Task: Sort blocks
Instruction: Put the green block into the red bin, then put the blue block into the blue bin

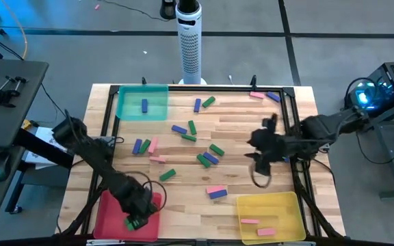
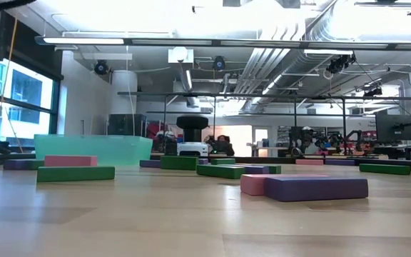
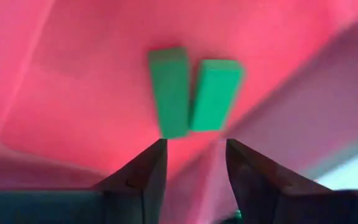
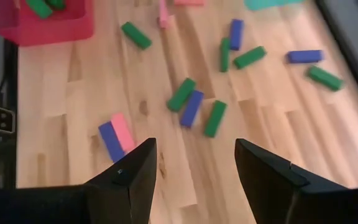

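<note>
The open right gripper (image 4: 194, 165) hangs over scattered blocks (image 4: 192, 107), perhaps 15.

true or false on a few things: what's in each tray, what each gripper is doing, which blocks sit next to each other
1. The red tray holds two green blocks. True.
2. The teal tray holds a pink block. False: it holds one blue block.
3. The left gripper is open above the red tray. True.
4. The right gripper grips a blue block. False: it is open and empty over the table.
5. The yellow tray holds two pink blocks. True.
</note>
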Motion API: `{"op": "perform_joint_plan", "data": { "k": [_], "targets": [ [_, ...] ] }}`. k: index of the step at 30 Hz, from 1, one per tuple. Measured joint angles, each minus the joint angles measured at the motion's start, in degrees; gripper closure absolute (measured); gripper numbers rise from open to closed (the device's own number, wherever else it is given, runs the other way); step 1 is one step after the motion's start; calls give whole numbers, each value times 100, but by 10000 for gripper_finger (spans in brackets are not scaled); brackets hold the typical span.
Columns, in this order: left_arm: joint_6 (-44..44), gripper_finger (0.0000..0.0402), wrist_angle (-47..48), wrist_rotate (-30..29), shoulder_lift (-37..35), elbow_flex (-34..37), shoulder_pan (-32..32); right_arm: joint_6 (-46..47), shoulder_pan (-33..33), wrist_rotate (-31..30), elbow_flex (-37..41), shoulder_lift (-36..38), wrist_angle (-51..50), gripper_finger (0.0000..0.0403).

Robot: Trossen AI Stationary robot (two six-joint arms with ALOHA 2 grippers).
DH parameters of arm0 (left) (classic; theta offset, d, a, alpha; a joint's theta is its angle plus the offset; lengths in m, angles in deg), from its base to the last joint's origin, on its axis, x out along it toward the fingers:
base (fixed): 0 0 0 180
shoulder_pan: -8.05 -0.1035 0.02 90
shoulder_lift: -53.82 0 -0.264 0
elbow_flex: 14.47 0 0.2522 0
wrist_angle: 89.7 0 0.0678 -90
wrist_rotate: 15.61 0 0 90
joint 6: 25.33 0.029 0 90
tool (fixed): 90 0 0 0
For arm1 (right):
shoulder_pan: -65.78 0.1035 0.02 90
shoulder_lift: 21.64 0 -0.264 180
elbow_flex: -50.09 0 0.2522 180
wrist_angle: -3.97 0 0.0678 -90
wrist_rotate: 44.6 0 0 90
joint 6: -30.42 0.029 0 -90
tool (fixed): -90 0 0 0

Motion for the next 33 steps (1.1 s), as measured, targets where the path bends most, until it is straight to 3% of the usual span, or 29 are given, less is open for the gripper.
{"op": "perform_joint_plan", "data": {
  "k": [7,13,18,24,30,33],
  "targets": [
    [764,231,-249,-70,-1006,0,-805,494,643,-1094,0,164,-379,208],
    [3126,230,-1763,-1327,-1153,-4,-1626,1241,855,-1417,0,164,-375,208],
    [4975,229,-3676,-2669,-593,-7,-2090,2068,1048,-1865,2,162,-251,208],
    [5677,229,-6219,-2858,563,-107,-2381,2959,1250,-2170,2,115,153,208],
    [5939,229,-6007,-3159,1658,-1278,-2122,3692,1339,-2090,2,-226,358,208],
    [5583,229,-5456,-3580,2030,-2022,-2056,4486,1278,-1528,2,-423,-74,208]
  ]
}}
